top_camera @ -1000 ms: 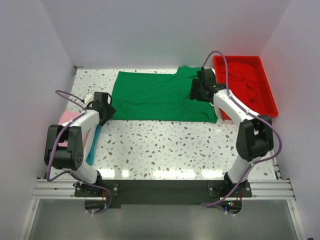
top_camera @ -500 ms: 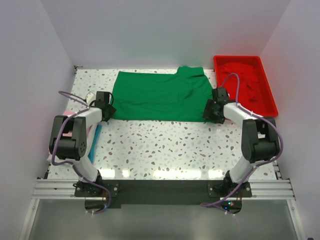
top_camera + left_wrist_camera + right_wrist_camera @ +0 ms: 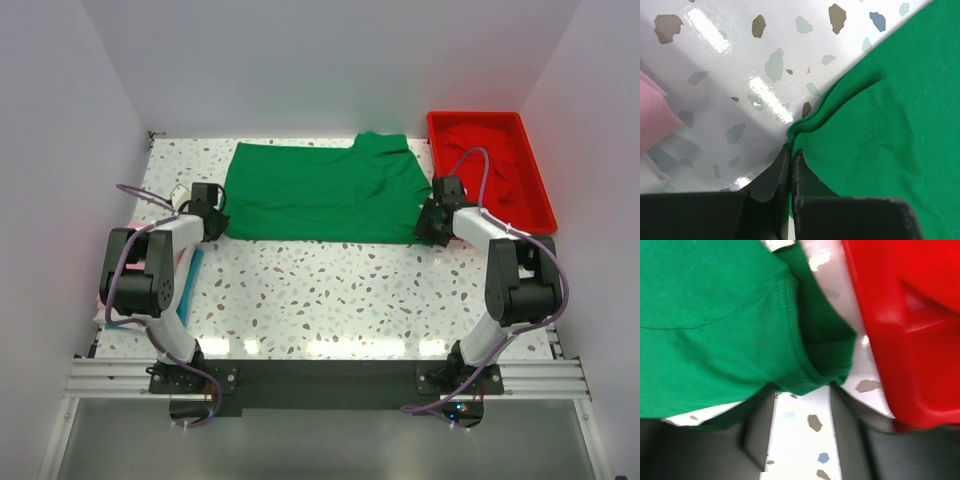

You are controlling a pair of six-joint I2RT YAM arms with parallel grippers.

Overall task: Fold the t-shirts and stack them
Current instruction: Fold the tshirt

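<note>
a: where is the green t-shirt [image 3: 320,195]?
b: it's spread flat over the far half of the bench [image 3: 330,290], long side running left to right. its right end is just beside the red tray [image 3: 475,115]. we read that as laid out ready for a fold.
a: and our left gripper [image 3: 790,159]?
b: clenched on the near left corner. in the left wrist view the jaws meet and the hem puckers right at their tip, so we take the cloth as pinched, low against the bench.
a: the right gripper [image 3: 802,407]?
b: it's down at the near right corner, by what looks like a sleeve cuff, but released. its jaws stand apart with bare bench between them, and the cloth edge sits at their mouth, not yet caught.
a: why both near corners?
b: we judge that with a corner in each gripper we can lift the near edge evenly and carry it over to the far edge. that would halve the shirt without skewing it.
a: what could go wrong?
b: lifting before the right side closes would drag the cloth crooked. the tray wall is also close to that gripper.
a: the other shirts?
b: the pink t-shirt [image 3: 652,117] lies at the left edge, near the left gripper, which is likely the stacking spot. the red t-shirt [image 3: 490,165] sits crumpled in the tray.
</note>
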